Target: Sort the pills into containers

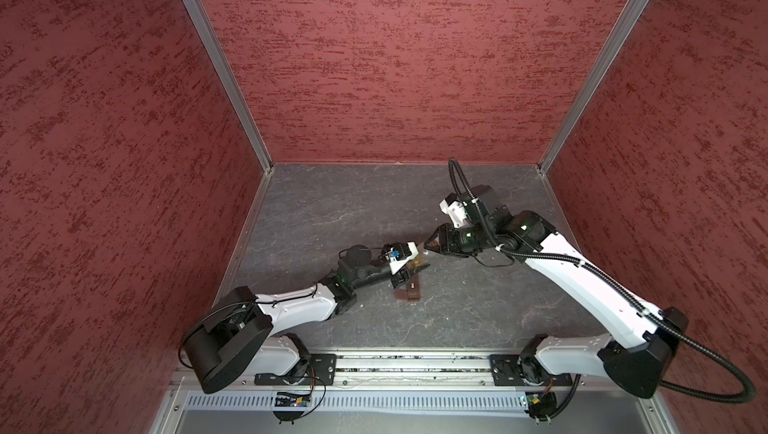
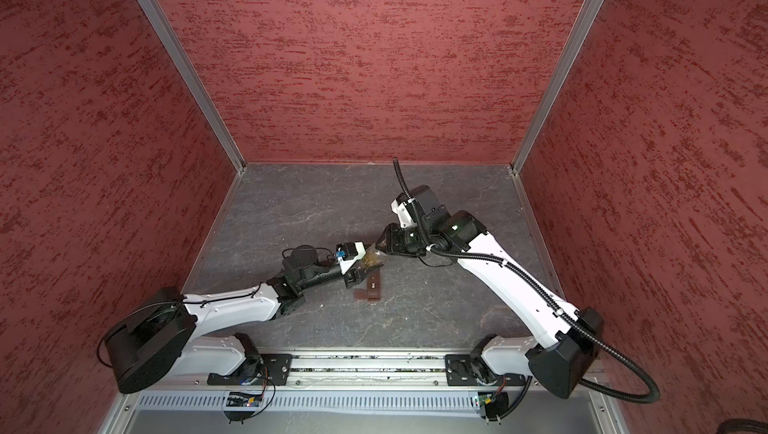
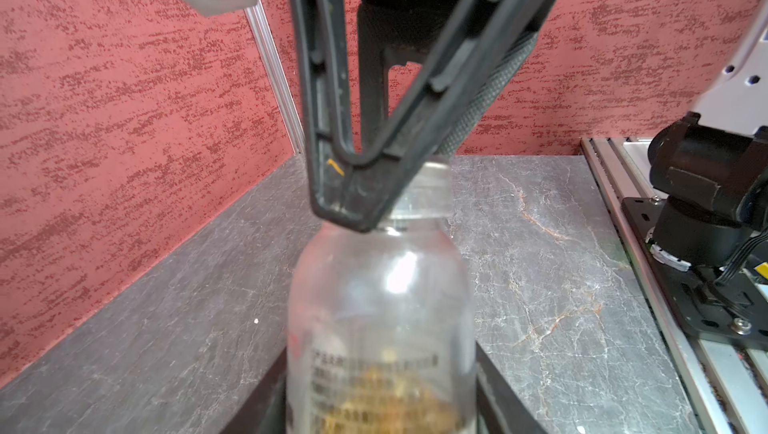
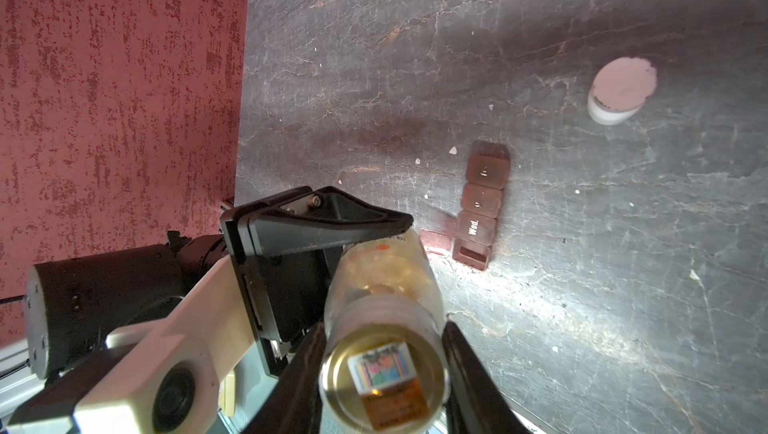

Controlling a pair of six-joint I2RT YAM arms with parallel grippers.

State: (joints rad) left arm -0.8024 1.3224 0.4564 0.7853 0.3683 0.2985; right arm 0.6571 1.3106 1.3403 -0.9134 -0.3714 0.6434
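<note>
Red mottled walls (image 1: pixel 395 58) close in the dark veined counter (image 1: pixel 332 211). At centre frame the capped bottle (image 4: pixel 386 274) hangs between the arms. The right gripper (image 4: pixel 384 328) is clamped on its neck, and the left gripper (image 1: pixel 406 275) brackets its body, though I cannot tell if it grips. If either lets go too soon, the bottle could fall onto the containers (image 1: pixel 409 292) just below. One cell is open, and white specks (image 4: pixel 453 150) lie beside the box.

Red walls (image 1: pixel 395 58) — grey marbled floor (image 1: pixel 353 203)
</note>
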